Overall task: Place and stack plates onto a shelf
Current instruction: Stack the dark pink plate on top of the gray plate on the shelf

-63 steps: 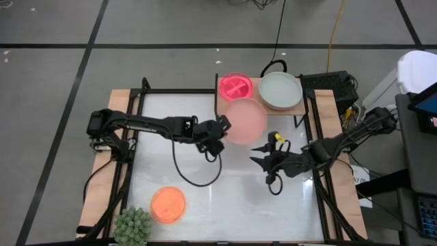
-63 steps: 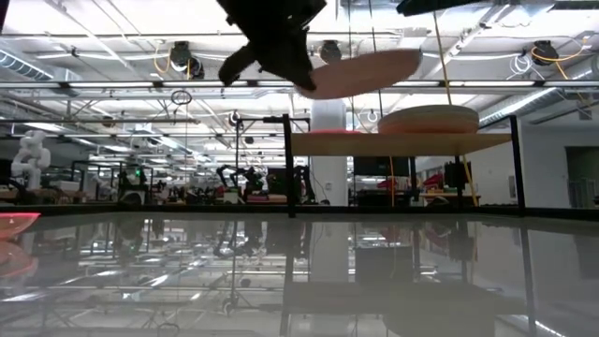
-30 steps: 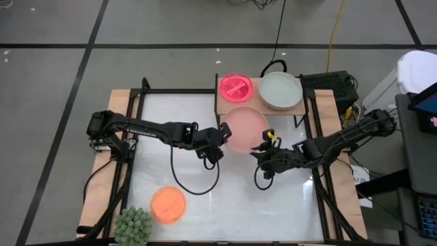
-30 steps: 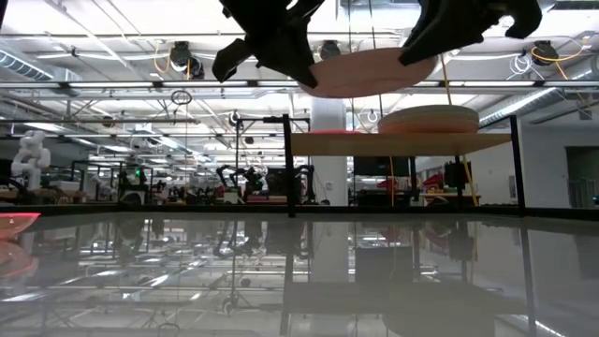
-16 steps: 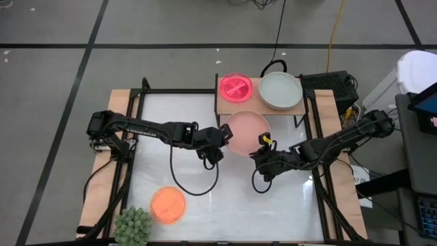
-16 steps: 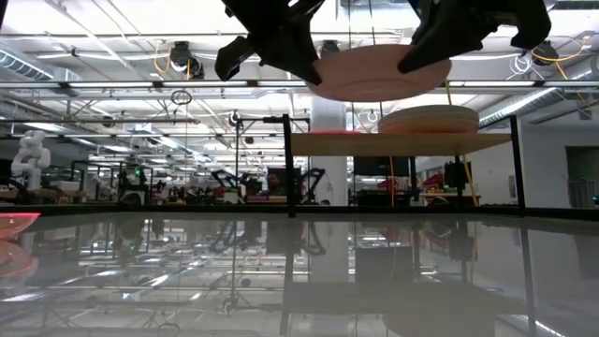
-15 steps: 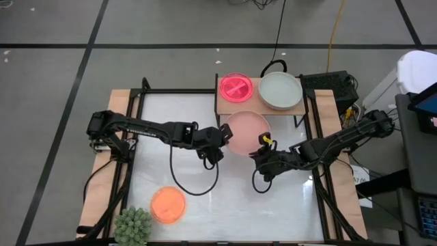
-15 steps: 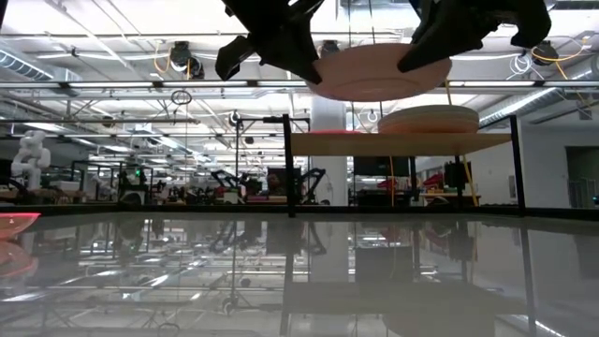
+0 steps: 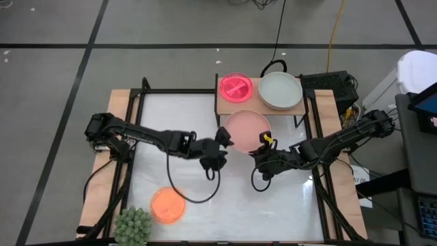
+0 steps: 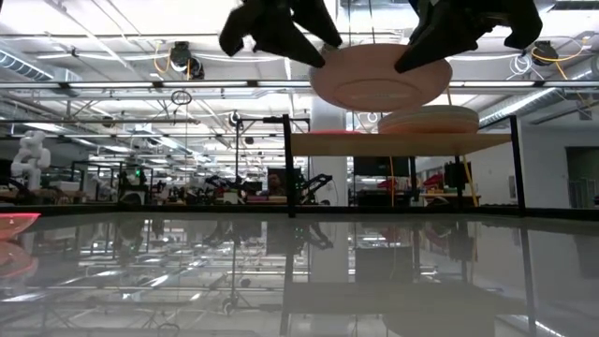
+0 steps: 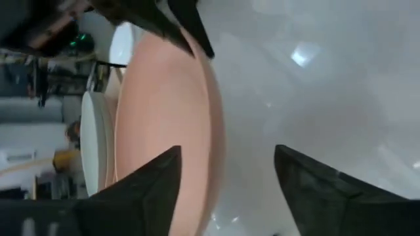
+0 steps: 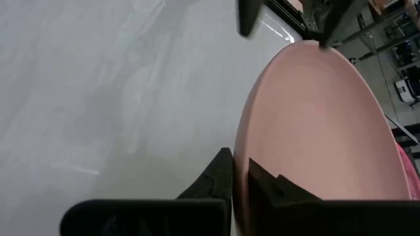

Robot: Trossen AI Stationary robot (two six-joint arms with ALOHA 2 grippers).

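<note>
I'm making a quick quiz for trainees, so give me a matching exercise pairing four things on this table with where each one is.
Things:
1. large matte dusty-pink plate
2. glossy magenta plate
3. glossy orange plate
4. spiky green plant

Places:
A. at the table's front-left corner
B. flat on the white tabletop, beside the plant
C. on the light-wood shelf, left side
D. in the air, held by the right pincer

Pairs: 1-D, 2-C, 3-B, 4-A

A robotics lab or large test hall: the low view looks past the glossy white tabletop (image 10: 299, 281) into an open room with ceiling trusses (image 10: 112, 84), hanging cables, rows of metal rigs and a white humanoid robot (image 10: 28, 159); grey tiled floor (image 9: 54, 75) around
</note>
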